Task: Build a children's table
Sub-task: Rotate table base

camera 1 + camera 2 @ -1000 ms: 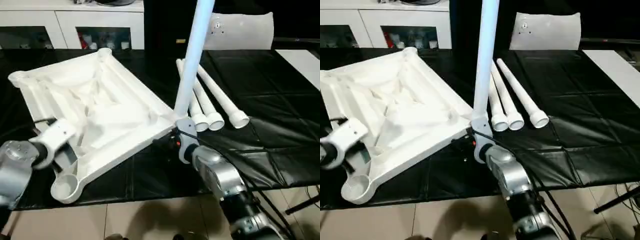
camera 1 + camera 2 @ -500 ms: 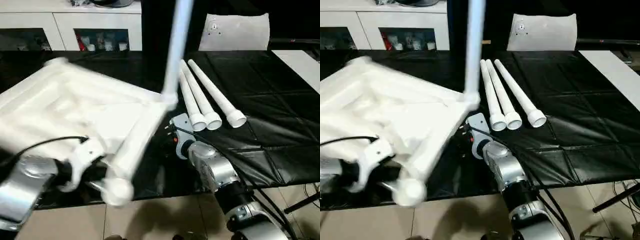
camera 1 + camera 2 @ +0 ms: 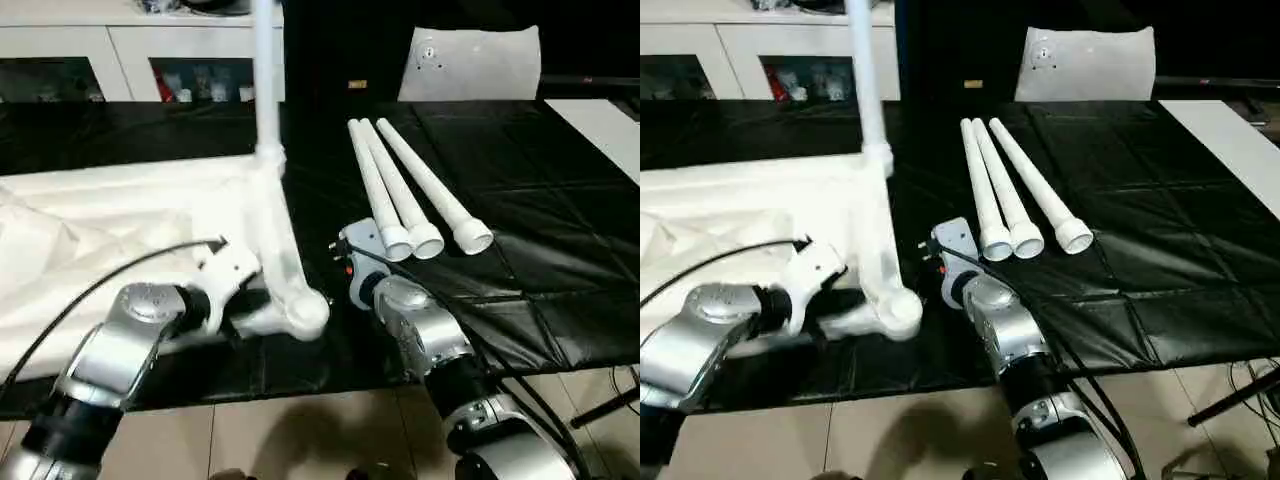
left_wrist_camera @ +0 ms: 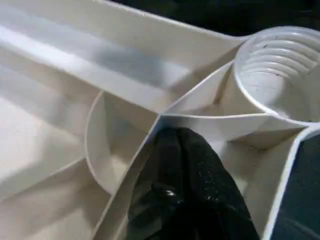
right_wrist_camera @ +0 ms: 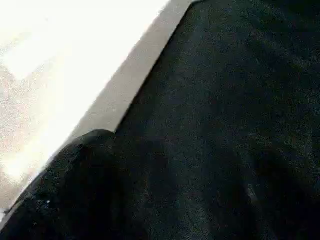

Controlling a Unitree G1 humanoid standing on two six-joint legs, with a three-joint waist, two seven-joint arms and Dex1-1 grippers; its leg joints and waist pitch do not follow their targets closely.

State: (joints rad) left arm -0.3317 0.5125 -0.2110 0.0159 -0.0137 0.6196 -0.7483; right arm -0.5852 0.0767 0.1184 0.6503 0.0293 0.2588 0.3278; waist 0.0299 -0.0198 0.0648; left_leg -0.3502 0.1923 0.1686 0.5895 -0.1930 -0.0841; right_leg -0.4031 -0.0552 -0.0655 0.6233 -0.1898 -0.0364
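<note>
My left pincer (image 4: 180,165) is shut, in a pocket between the ribs of the table top (image 3: 120,215); my right pincer's (image 3: 352,262) state is indeterminable.

You have white plastic with a soft sheen in the table top (image 3: 120,215); along the ribs (image 4: 125,165) it looks smooth and slightly glossy, and the open corner socket (image 4: 280,70) is ridged inside. The upright leg (image 3: 266,70) and the three loose legs (image 3: 415,190) beside it are the same smooth white plastic. Under them the worktop (image 3: 560,250) wears a black, leather-like cover, creased and faintly shiny. Your left tool (image 4: 182,185) has matt black fingers with a fine grainy texture. Both forearms (image 3: 425,335) look like brushed silver metal. The floor (image 3: 300,440) is pale glossy tile.
</note>
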